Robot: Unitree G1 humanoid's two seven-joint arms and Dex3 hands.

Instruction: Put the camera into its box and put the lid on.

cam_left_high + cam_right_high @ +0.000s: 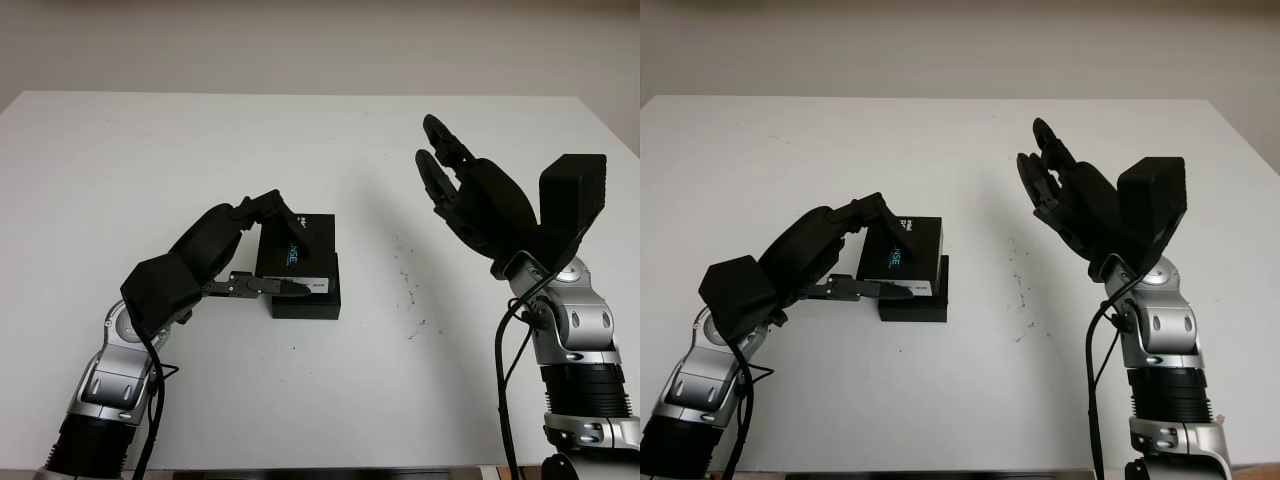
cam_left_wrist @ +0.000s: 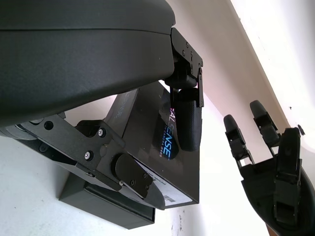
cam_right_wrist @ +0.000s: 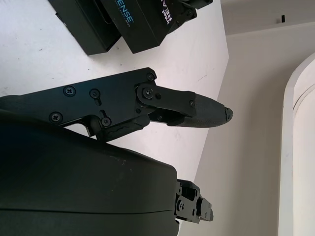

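A black lid (image 1: pixel 300 248) with pale lettering on top lies over the black box base (image 1: pixel 312 304) near the table's middle, shifted a little so the base's near and right edges stick out. My left hand (image 1: pixel 288 256) is shut on the lid, with its thumb at the near edge and its fingers (image 2: pixel 188 123) across the top. The lid hides what is inside the base. The wrist view shows the lid (image 2: pixel 147 147) above the base (image 2: pixel 98 204). My right hand (image 1: pixel 445 165) is open, raised above the table to the right of the box.
The white table (image 1: pixel 150 160) stretches around the box, with a few small dark specks (image 1: pixel 410 285) to its right. A pale wall stands behind the table's far edge.
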